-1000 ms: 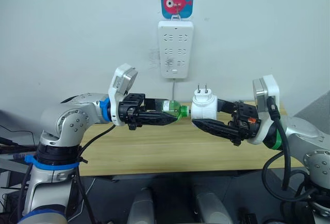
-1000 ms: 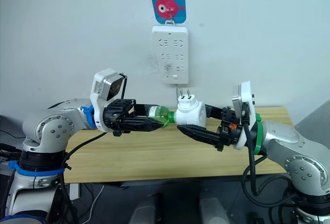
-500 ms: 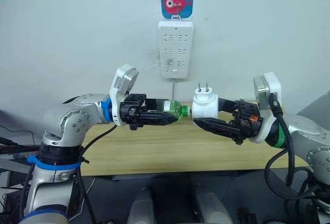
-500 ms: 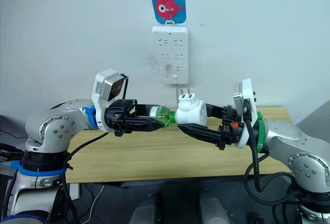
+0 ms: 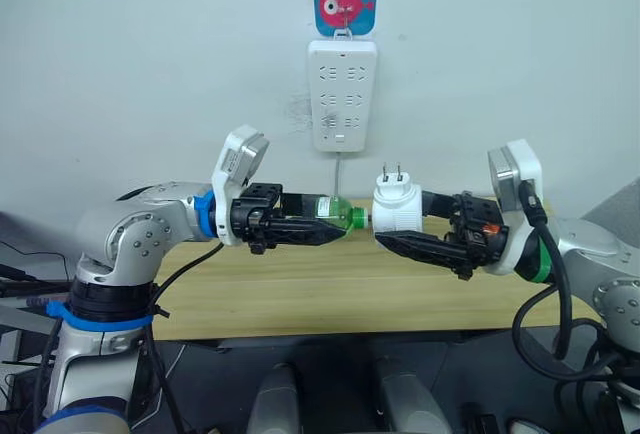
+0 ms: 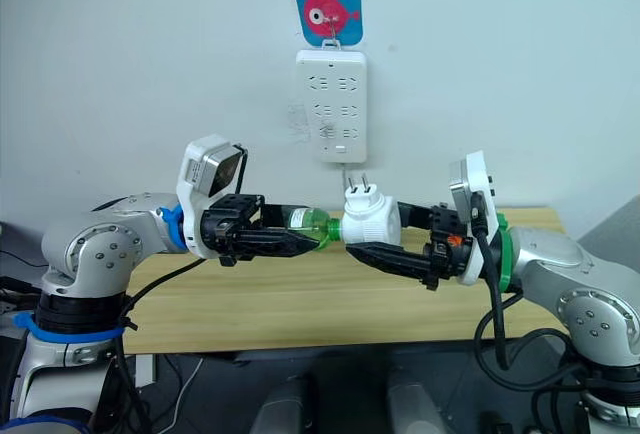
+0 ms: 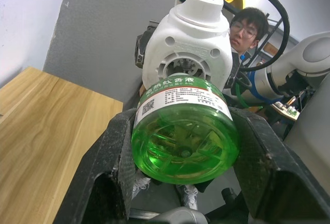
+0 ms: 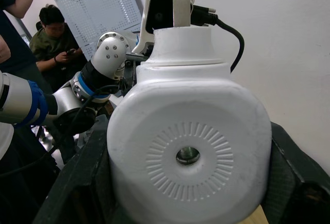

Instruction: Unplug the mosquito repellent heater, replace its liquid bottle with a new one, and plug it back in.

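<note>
1. almost nothing is shifting between the earlier head views and now: the left gripper (image 5: pixel 300 227) is still clamping the green bottle (image 5: pixel 335 211) between its two black fingers, and the right gripper (image 5: pixel 415 229) is still clamping the mosquito repellent heater (image 5: pixel 397 204), prongs pointing to 12 o'clock.
2. the bottle's neck is staying right at the heater's opening, bottle at 9 o'clock of the heater, both held in the air above the wooden table (image 5: pixel 330 289) and at about 6 o'clock of the wall power strip (image 5: pixel 342 94).
3. the lack of travel is suggesting, as a judgement, that the arms are working on the joint itself, seating or unseating the neck rather than moving anything; the head views are not telling which.
4. so the heater is unplugged, and plugging it back in is not yet done.
5. the left wrist view is showing what the head views are hiding: the bottle's round green base facing the camera, its label with print, and the neck sitting in the toothed ring of the heater's opening, with a person (image 7: pixel 248 28) beyond.
6. the right wrist view is showing the heater's closed ribbed back face with a small centre hole, fingers hugging both sides, and two people (image 8: pixel 49 33) in the background.
</note>
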You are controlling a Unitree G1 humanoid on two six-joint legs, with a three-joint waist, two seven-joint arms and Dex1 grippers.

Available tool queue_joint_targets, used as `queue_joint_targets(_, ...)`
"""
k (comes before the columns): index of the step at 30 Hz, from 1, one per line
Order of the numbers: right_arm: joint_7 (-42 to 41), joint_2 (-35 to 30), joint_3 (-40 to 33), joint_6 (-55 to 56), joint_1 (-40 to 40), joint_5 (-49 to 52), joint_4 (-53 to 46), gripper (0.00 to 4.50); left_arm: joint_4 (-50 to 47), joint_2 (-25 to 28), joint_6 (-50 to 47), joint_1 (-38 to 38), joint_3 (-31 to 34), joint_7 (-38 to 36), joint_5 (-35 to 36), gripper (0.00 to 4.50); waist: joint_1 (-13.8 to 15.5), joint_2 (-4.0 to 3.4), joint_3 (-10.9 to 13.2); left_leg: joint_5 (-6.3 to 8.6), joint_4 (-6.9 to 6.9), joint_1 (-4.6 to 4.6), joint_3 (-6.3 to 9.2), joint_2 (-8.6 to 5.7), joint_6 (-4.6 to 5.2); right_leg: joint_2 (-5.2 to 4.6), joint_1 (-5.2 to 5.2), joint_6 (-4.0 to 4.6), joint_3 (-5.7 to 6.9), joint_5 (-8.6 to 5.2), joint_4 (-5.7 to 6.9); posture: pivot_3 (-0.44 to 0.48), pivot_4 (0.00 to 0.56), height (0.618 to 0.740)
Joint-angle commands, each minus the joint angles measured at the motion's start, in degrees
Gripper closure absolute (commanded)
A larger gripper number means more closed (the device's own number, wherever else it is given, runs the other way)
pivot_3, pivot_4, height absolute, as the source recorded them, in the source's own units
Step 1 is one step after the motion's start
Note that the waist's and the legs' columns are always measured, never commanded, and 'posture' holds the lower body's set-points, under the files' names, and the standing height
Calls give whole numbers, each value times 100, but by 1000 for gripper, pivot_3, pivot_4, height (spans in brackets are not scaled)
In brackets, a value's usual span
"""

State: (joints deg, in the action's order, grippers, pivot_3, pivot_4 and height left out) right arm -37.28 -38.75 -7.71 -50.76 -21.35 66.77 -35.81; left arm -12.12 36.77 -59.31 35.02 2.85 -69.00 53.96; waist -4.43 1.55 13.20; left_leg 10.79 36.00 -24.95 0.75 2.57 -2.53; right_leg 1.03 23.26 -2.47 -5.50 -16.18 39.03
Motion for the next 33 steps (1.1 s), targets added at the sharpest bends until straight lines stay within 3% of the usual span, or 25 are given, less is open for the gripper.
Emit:
queue_joint_targets(1, 48, 42, 89, -25, -111, 376, -176, 1497, -374, -64, -175, 96, -77, -58, 433, 2234, 0, 0, 0, 0, 0, 0, 0, 0, 0, 0, 0, 0, 0, 0, 0, -17, 196, 740)
queue_joint_targets(8, 141, -18, 25, -110, -150, 588, 0, 1497, -348, -9, -305, 110, -66, -61, 502, 2234, 2, 0, 0, 0, 2, 0, -1, -1, 0, 0, -1, 0, -1, 0, 0, -16, 194, 740)
queue_joint_targets(15, 361, 57, 34, -99, -160, 805, -37, 1497, -220, -359, -336, 135, 150, 495, 587, 2234, 18, 0, 0, 0, 1, -1, 0, 0, 0, 0, -1, 0, 0, 0, 0, -16, 193, 740)
queue_joint_targets(33, 166, -146, 48, -1, 112, 513, -19, 1497, -210, -287, -381, 276, 174, 489, 639, 2234, 26, 0, 0, 0, 1, -1, 0, -1, 0, 0, 0, 0, 0, 0, 0, -17, 192, 740)
